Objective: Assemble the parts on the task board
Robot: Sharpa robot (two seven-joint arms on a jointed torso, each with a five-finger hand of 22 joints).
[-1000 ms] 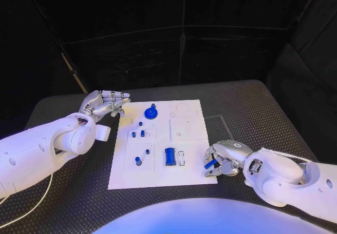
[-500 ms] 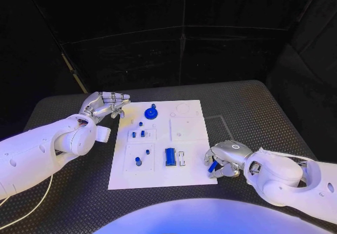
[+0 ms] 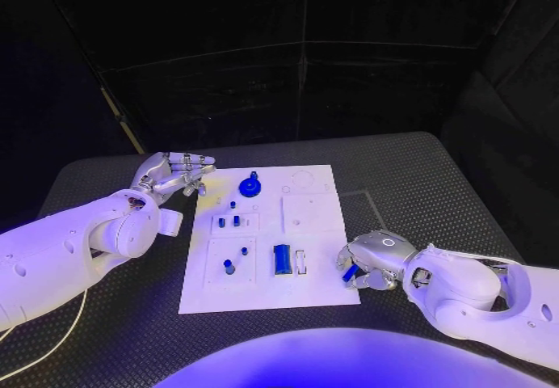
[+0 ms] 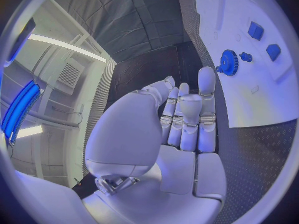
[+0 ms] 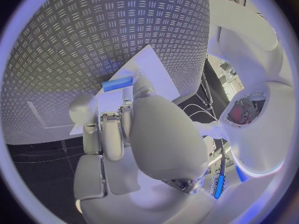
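Your robot's right hand (image 3: 368, 263) hovers at the near right corner of the white task board (image 3: 317, 295), its fingers curled around a small blue part (image 3: 348, 274); the right wrist view shows that same blue piece (image 5: 117, 83) pinched at the fingertips, well above the board's edge and the black studded bench (image 3: 419, 186). Your left hand (image 3: 174, 172) sits off the board's far left corner, holding nothing, its fingers (image 4: 206, 114) lying close together and loosely bent, the palm turned toward the wrist camera. On the board, you can see a blue gear (image 3: 250, 187) near the far edge with a small blue peg (image 3: 254, 174) just beyond it; the left wrist view also catches this gear (image 4: 227, 69) beside two small blue blocks (image 4: 255, 30). In the middle of the board, a few short blue pieces (image 3: 235, 220) stand near one another on the left half. Nearer to you, a longer blue bar (image 3: 281, 259) lies lengthwise just beside a pale slot (image 3: 300, 261), and two small blue pegs (image 3: 229, 268) rest to its left. The rest of the parts lie apart from both hands.
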